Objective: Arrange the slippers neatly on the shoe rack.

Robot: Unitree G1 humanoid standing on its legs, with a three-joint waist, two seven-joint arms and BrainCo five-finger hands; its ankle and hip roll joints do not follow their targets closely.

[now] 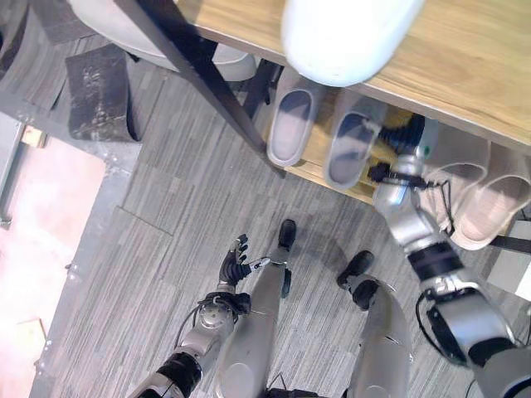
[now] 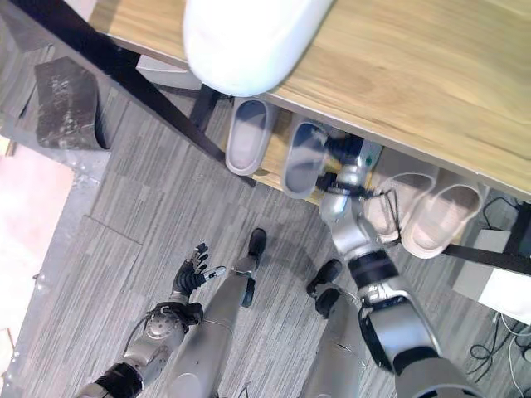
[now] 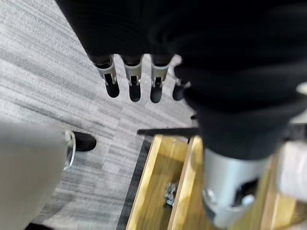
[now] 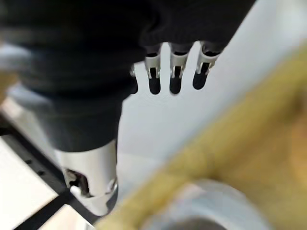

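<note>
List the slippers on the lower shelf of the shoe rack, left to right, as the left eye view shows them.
Grey slipper → second grey slipper, with the right hand reaching in just beside it → beige slipper → second beige slipper.

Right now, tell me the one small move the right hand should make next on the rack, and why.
Probably ease the right hand out from under the wooden top shelf. It reaches in beside the grey slipper, which already lies on the lower shelf beside its partner, and its fingers look straight, holding nothing.
</note>
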